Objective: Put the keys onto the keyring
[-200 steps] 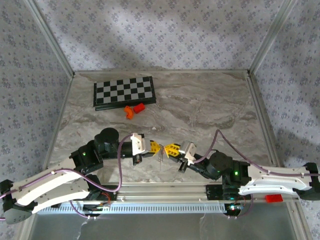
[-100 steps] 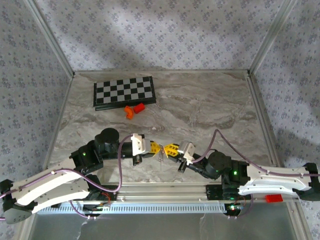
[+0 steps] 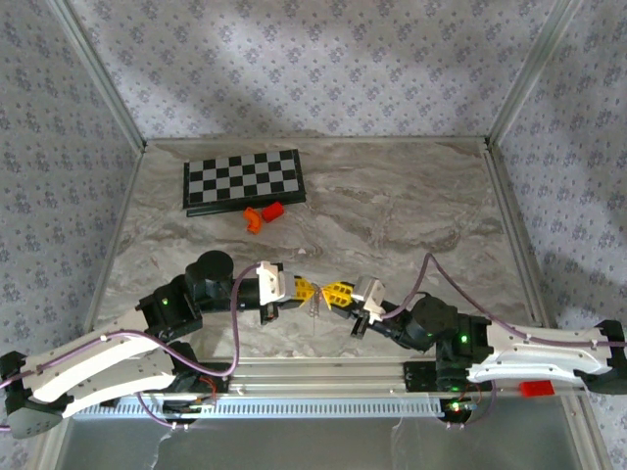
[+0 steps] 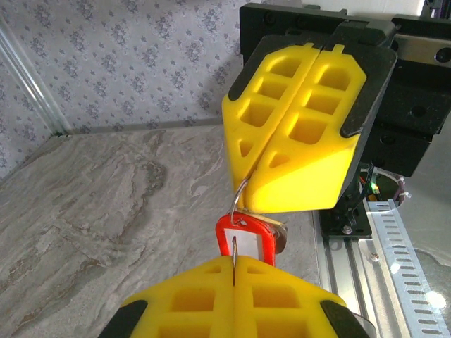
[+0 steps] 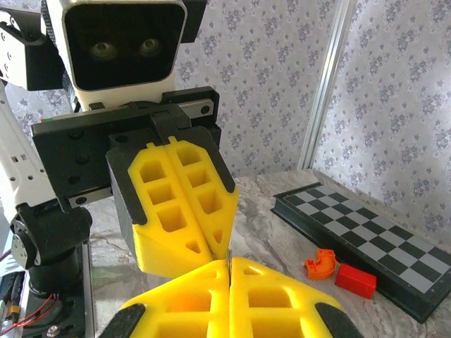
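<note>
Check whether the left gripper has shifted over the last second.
No. In the top view the left gripper sits at the same spot below the right end of the chessboard as before, shut on the keyring.

One keyring [image 4: 246, 243], one chessboard [image 3: 243, 179], two small blocks [image 3: 253, 218] [image 3: 272, 209]

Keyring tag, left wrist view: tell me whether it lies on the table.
No, the red keyring tag is in the air between the left gripper and right gripper, off the table.
</note>
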Controlling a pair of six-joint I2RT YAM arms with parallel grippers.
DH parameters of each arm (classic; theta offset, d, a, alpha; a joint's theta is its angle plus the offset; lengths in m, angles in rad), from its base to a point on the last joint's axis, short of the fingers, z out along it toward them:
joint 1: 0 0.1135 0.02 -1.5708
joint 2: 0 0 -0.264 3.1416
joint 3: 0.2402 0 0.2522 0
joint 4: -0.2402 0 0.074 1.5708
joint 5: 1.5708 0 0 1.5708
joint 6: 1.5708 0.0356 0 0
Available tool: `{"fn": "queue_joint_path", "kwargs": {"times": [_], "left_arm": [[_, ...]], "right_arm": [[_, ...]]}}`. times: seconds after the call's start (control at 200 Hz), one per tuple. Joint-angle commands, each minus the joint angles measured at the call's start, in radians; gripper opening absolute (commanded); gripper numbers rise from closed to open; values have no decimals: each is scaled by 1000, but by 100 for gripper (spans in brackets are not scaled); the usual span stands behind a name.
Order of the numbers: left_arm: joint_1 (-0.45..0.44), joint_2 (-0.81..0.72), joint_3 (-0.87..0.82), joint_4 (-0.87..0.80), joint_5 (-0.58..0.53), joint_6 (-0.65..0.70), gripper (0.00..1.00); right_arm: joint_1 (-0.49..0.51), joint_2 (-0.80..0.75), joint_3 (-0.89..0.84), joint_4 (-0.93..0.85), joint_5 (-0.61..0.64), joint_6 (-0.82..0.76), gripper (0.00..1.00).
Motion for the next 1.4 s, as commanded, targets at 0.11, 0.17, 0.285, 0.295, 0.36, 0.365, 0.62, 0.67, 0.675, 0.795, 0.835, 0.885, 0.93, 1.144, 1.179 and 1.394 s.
{"fn": "queue_joint_path", "kwargs": {"times": [0.11, 0.17, 0.285, 0.295, 0.36, 0.365, 0.62, 0.67, 0.675, 0.795, 0.835, 0.885, 0.93, 1.144, 1.179, 1.394], "left_arm": [[-5, -9, 32, 30, 9, 16, 0], [-5, -9, 32, 28, 9, 16, 0], [-5, -9, 32, 28, 9, 16, 0], [-5, -8, 32, 29, 9, 16, 0], [-5, -9, 31, 30, 8, 16, 0], [-5, -9, 31, 30, 9, 16, 0], [-5, -12, 30, 28, 7, 15, 0], [-5, -14, 30, 28, 7, 16, 0], [-5, -14, 30, 28, 7, 16, 0], [-5, -13, 29, 28, 9, 14, 0], [-5, -13, 30, 29, 9, 14, 0], [-5, -15, 30, 28, 9, 14, 0], [-5, -15, 30, 28, 10, 14, 0], [-7, -14, 28, 28, 10, 14, 0], [-7, -14, 28, 28, 10, 14, 0], [-6, -14, 28, 28, 9, 15, 0]], "right_arm": [[-2, 0, -4, 19, 1, 19, 0], [-2, 3, -2, 17, 1, 19, 0], [-4, 8, -4, 20, -2, 20, 0], [-3, 8, -3, 19, -2, 20, 0], [-3, 10, -3, 18, -1, 20, 0], [-4, 9, -3, 19, -1, 20, 0], [-4, 8, -6, 20, 3, 22, 0], [-5, 7, -9, 21, 5, 22, 0], [-5, 6, -9, 21, 5, 22, 0], [-5, 1, -13, 23, 10, 19, 0], [-4, -1, -13, 21, 11, 19, 0], [-6, -1, -14, 20, 13, 19, 0], [-5, 0, -13, 19, 13, 19, 0], [-5, -4, -18, 24, 19, 16, 0], [-5, -6, -17, 23, 20, 14, 0], [-5, -7, -19, 23, 22, 13, 0]]}}
